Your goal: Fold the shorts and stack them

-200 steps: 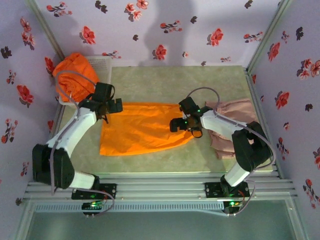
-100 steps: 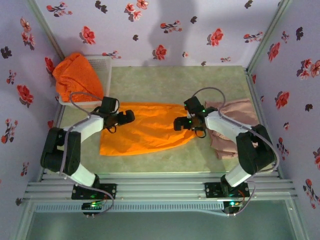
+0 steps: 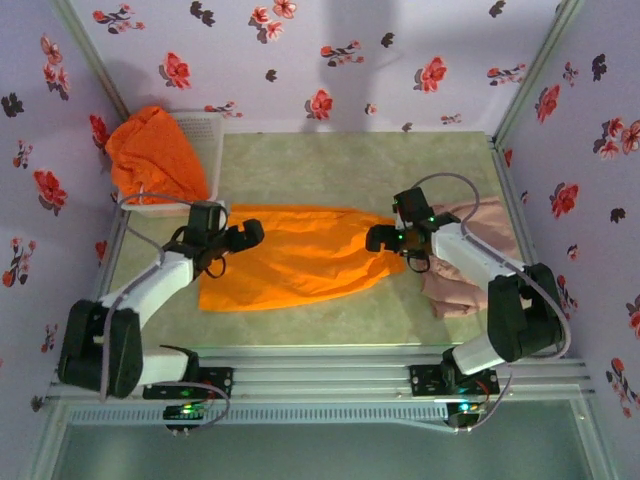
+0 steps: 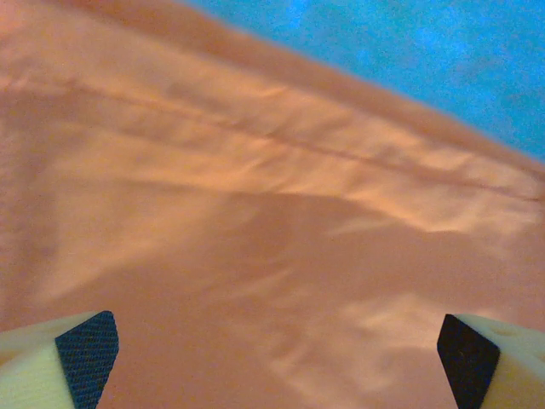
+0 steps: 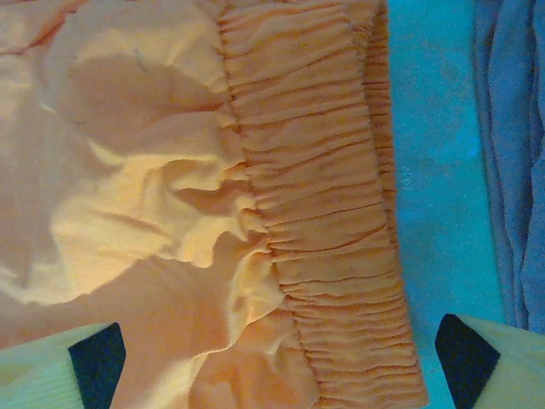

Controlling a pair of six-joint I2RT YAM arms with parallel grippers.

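Note:
One pair of bright orange shorts (image 3: 295,258) lies spread flat on the table. My left gripper (image 3: 250,233) hovers open over its left part; in the left wrist view smooth orange cloth (image 4: 272,256) lies between the fingertips (image 4: 85,354). My right gripper (image 3: 378,240) stands open over the right end, where the gathered elastic waistband (image 5: 332,213) runs between its pads (image 5: 464,358). Nothing is gripped. A second orange pair (image 3: 155,152) is heaped in the white basket (image 3: 205,132). The dusty pink-beige shorts (image 3: 470,260) lie at the right, under the right arm.
The basket stands at the back left corner against the floral wall. Bare green table (image 3: 400,165) lies behind the spread shorts and in front of them (image 3: 320,322). Side walls close in on both sides.
My left gripper came down from beside the basket onto the left part of the orange shorts. My right gripper shifted right, toward the waistband end. Both stayed open.

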